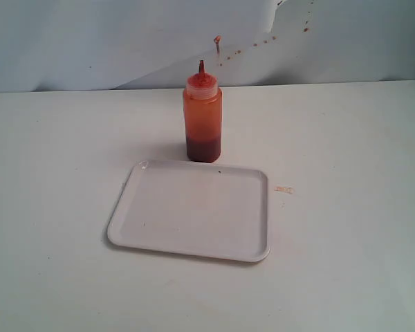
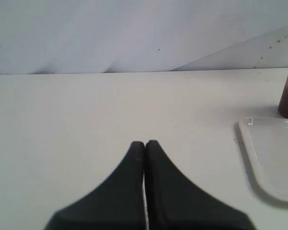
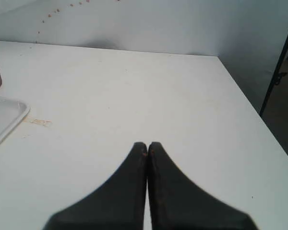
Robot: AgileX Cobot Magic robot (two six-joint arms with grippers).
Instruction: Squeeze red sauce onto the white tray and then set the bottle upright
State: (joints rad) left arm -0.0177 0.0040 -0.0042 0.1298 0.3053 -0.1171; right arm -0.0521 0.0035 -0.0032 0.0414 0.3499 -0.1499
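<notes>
The pale bench (image 1: pixel 346 138) fills most of the exterior view, and a light wall (image 1: pixel 90 41) rises behind it, well beyond the tray. The white tray (image 1: pixel 194 207) lies flat near the middle of the bench. Its surface is bare, with no red drops visible on it.

The bottle (image 1: pixel 203 121) stands upright on the bench just behind the tray's far rim, very close to it; whether the two touch cannot be told. Its pointed nozzle is at the top. The red sauce (image 1: pixel 203 149) shows as a dark fill in the bottom part of the bottle, and the plastic above it is tinted orange-red.

The left gripper (image 2: pixel 145 143) has its two dark fingers pressed together with nothing between them. It is over bare bench, apart from the tray, whose rounded corner shows in its wrist view. The right gripper (image 3: pixel 147 145) is likewise fully closed and empty, also over bare bench away from the tray's edge.

A small tan mark (image 1: pixel 283 189) lies on the bench just beside the tray's right rim.
</notes>
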